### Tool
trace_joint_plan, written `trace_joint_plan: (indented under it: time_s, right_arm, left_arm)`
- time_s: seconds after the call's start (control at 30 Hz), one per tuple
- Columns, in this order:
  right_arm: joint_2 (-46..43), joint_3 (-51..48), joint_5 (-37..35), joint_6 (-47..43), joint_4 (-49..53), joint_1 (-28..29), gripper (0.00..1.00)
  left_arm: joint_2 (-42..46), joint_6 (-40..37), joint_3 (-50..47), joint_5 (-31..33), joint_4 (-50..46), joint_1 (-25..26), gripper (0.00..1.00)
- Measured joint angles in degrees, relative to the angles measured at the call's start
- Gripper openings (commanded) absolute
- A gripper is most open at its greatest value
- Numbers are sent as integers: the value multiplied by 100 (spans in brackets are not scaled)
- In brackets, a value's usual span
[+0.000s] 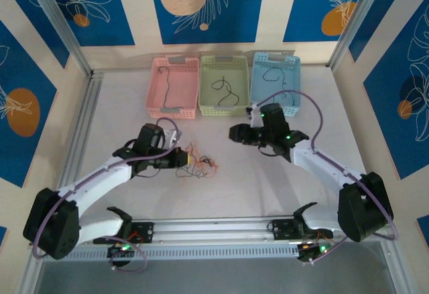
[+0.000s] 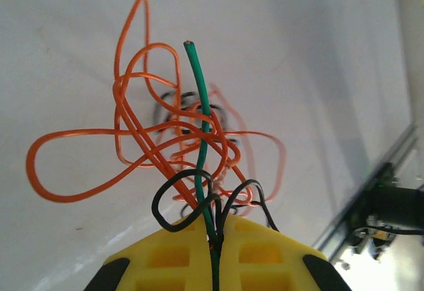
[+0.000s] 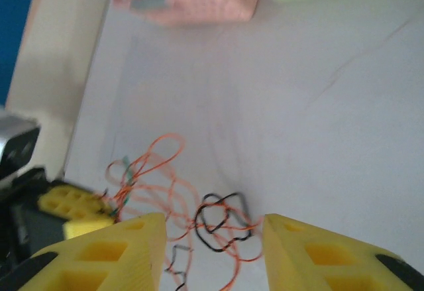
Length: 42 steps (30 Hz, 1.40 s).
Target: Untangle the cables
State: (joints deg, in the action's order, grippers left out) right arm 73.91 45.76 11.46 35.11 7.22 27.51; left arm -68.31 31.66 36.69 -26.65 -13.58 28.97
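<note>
Two white robot arms work a knot of cables (image 1: 196, 165) lying near the middle of a pale, matte worktop (image 1: 268, 187), just in front of the left arm's tip and well short of the three baskets at the far edge. The left pincer (image 2: 217, 230) has its two yellow, waffle-moulded pads pressed together on the tangle, with one green wire (image 2: 200, 112) and a black strand caught in the seam between them. The green wire rises nearly straight from the grip to a cut end, and two small black loops (image 2: 173, 201) curl out on either side of it. A glossy orange wire (image 2: 122, 115) sprawls behind in many wide, overlapping loops; how many separate orange strands there are cannot be told. The right pincer (image 3: 213, 228) hangs above the worktop beside the knot with its two yellow pads spread wide, gripping nothing, and one black coil lies among orange loops below the gap. At the back stand one pink basket (image 1: 155, 90), one pale green basket (image 1: 204, 88) and one light blue basket (image 1: 299, 83), all rectangular lattice-walled plastic set side by side, each with a single thin black wire (image 1: 225, 92) lying loose inside.
</note>
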Motion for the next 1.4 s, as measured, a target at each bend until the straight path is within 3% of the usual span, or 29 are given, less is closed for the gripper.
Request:
trace_joint_plan:
  time_s: [0.13,0.17,0.23,0.5,0.57,0.7,1.07,1.4]
  right_arm:
    - [546,-166,13,133,-33,560,43]
    - [678,-177,11,173,-28,660,43]
    - [973,-175,2,236,-35,857,43]
    - [1631,-7,-46,398,138,1174,41]
    - [1633,13,-83,413,155,1215,39]
    - [1639,184,-223,367,271,1224,36]
    - [2459,1287,-476,-203,656,1224,37]
    - [2931,1528,-323,-389,887,1224,33]
  left_arm:
    - [-345,33,-208,442,68,20,1]
    - [-372,42,-258,527,72,20,7]
    - [-400,42,-337,697,57,20,8]
    - [-428,105,-531,984,76,22,11]
    - [-442,107,-549,1005,76,22,16]
    - [-457,146,-549,1086,70,33,34]
    - [-157,101,-546,1366,-208,33,40]
    - [-254,101,-546,1370,-223,57,42]
